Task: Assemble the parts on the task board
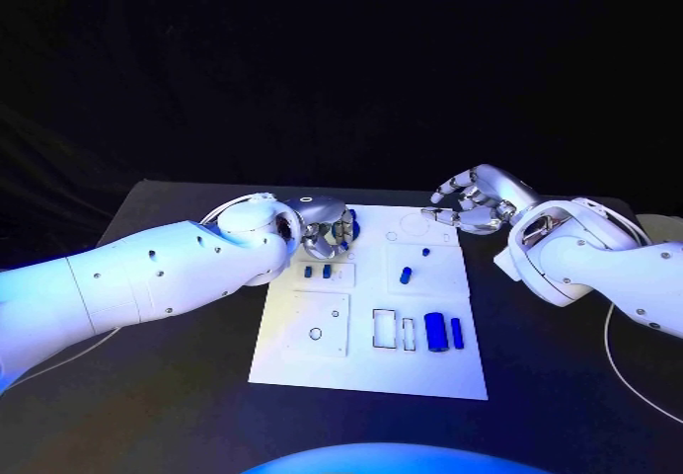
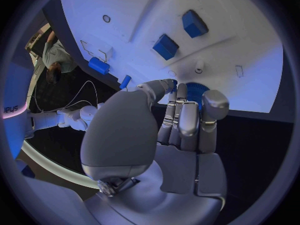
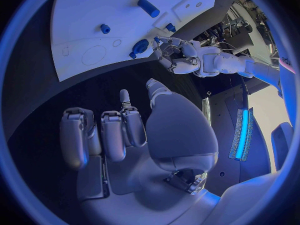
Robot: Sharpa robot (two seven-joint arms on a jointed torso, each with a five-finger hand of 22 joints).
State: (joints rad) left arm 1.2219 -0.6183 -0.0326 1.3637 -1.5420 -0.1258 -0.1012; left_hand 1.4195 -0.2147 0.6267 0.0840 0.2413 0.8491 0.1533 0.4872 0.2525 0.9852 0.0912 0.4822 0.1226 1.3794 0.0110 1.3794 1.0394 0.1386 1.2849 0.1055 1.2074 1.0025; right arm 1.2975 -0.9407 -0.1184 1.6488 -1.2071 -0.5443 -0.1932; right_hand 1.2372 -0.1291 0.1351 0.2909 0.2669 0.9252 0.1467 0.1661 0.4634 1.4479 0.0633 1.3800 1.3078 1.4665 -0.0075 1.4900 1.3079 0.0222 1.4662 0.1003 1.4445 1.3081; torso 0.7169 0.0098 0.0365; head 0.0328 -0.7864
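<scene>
The white task board (image 1: 325, 370) lies in the middle of the black table. My left hand (image 1: 325, 232) hovers over the board's far left corner and a blue ribbed disc (image 2: 197, 91) lies on the board beside its fingers; the same disc (image 3: 140, 46) shows from the right wrist. Two small blue pieces (image 1: 318, 270) lie just below that hand, and in the left wrist view they are blue blocks (image 2: 166, 46). A blue peg (image 1: 406, 275) stands mid-board. Two blue cylinders (image 1: 443, 333) lie near the right edge. My right hand (image 1: 477, 197) floats above the far right corner, fingers loosely bent, holding nothing.
Outlined recesses and small holes (image 1: 318, 334) mark the board's near left half, and a rectangular slot (image 1: 384, 328) sits beside the cylinders. A round recess (image 1: 416, 225) lies at the far right corner under the right hand. Black table (image 1: 569, 375) surrounds the board.
</scene>
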